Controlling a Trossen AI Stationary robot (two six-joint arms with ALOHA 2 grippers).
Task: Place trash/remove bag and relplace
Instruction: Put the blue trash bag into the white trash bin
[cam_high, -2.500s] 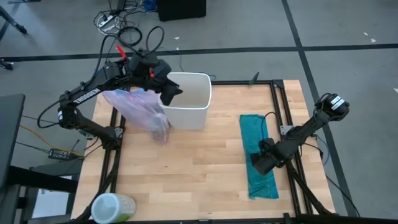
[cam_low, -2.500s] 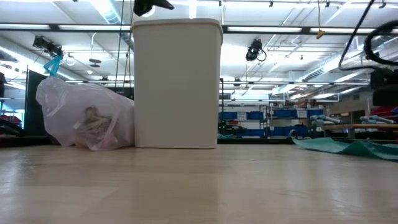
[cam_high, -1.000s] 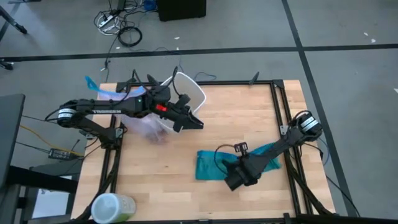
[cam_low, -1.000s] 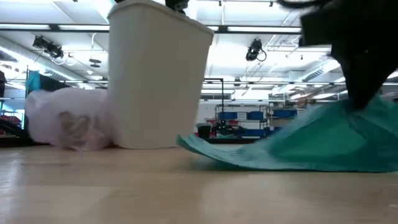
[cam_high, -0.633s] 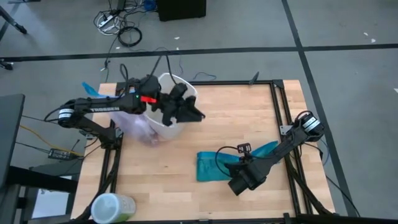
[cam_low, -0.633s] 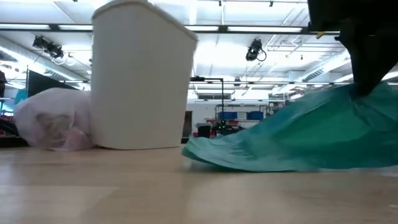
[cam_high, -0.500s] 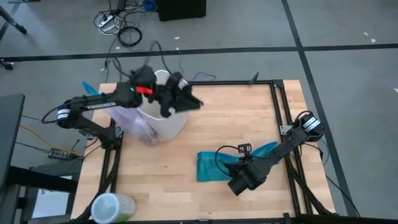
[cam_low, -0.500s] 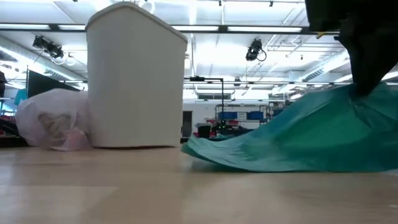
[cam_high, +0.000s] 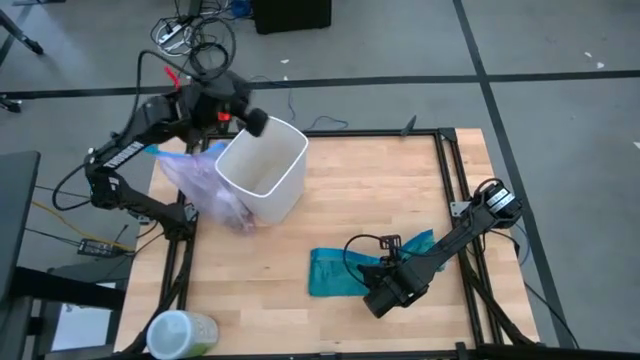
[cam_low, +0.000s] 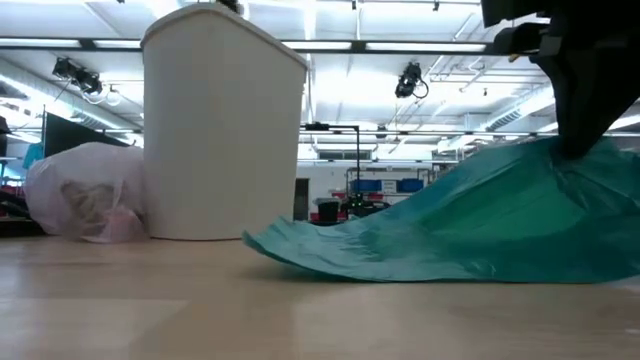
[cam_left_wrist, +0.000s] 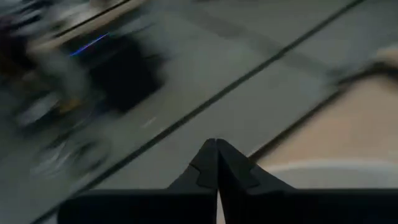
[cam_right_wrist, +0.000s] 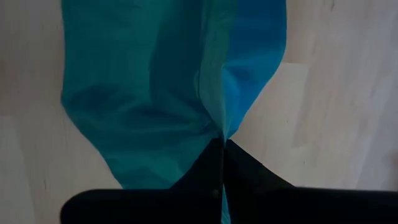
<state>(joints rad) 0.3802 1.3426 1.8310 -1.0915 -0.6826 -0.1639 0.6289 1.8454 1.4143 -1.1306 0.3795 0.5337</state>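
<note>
Filled pale pink bag (cam_high: 215, 185) slumped on table, touching white bin (cam_high: 262, 170).

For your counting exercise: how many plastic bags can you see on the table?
2. The pink bag lies beside the white bin near the table's left edge; the teal bag lies front-right, pinched in the right claw.

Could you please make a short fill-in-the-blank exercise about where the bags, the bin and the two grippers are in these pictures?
1. The right gripper is shut on the ____ bag.
2. The white bin stands ____, its mouth facing up.
3. The pink bag lies beside the bin, on the ____ arm's side of the table.
4. The left gripper is at the bin's ____, fingers shut.

Missing words: teal; upright; left; rim
</note>
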